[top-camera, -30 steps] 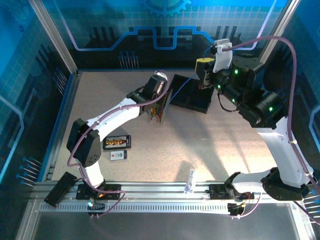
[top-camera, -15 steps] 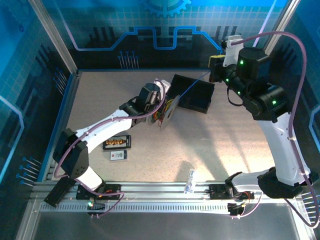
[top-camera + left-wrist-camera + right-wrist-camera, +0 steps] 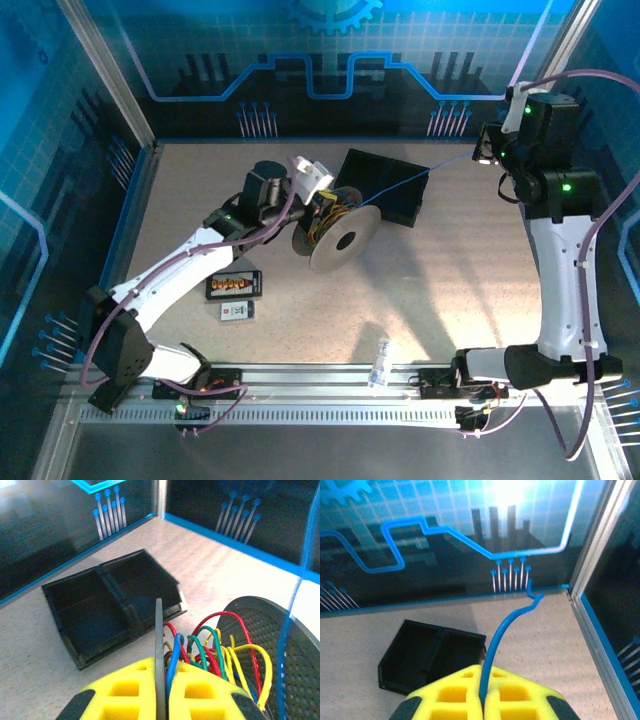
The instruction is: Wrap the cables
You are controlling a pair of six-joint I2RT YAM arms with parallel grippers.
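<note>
Seeing left claw [image 3: 160, 669] closed tight on a thin grey flange of the spool [image 3: 342, 240], above mid-tabletop [image 3: 450, 290], just beside the black tray [image 3: 392, 192]. Got right claw [image 3: 482, 674] pinched on the blue cable [image 3: 420, 177], up near the back right corner. Noting cables [image 3: 220, 645] bunched on the spool as loose loops: red, green, yellow, blue. Tracing blue cable in a straight line from spool to right claw, crossing over the tray corner; short kinked tail poking past the fingers. Tray: two compartments, bare black floors. Nearer left on tabletop: small black board [image 3: 233, 286] with orange connectors, pale card [image 3: 237, 311] just beside. Can't make out spool core behind the loops; spool held clear of tabletop
</note>
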